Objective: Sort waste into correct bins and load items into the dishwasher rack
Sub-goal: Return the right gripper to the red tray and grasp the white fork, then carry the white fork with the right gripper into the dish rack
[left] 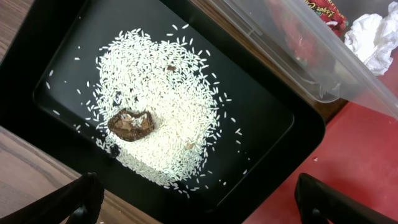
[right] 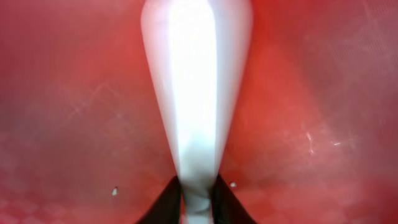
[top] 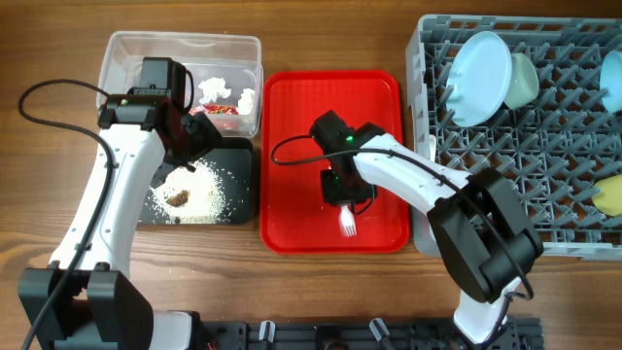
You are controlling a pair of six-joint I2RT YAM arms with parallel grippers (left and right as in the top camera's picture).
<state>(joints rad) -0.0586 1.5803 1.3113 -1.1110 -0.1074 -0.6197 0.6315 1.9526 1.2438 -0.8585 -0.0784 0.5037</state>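
fork handling on a flat red plastic serving tray (top: 292, 146) at the centre of a wooden table. the right gripper (right: 198, 198) is pinched nearly shut on the narrow neck of a white plastic fork (top: 347, 227), whose tines point toward the near edge of the tray. whether the tines touch the tray cannot be told.

the large square grey plastic dishwasher rack (top: 505, 194) stands just beside the tray on the right. it already holds a light blue round plate (top: 481, 78), a pale green bowl (top: 523, 80), a light blue bowl (top: 612, 83) and a small yellow cup (top: 610, 194).

the left gripper (left: 205, 202) hangs wide open and empty over a shallow black rectangular tray (left: 273, 124) strewn with white rice crumbs (left: 161, 106). behind it, a clear plastic rectangular tub (top: 117, 58) contains crumpled white tissue (top: 216, 87) and a red shiny snack wrapper (top: 219, 110).

judgement: the step is carrying the fork to the rack. the grip sits at the slim, slippery neck, so the fork may swing or slip. a straight lift first, then a slow sideways move clear of the rack wall, should suit. lowering it into a free lattice gap away from the plate, and opening only once it rests, seems safest.
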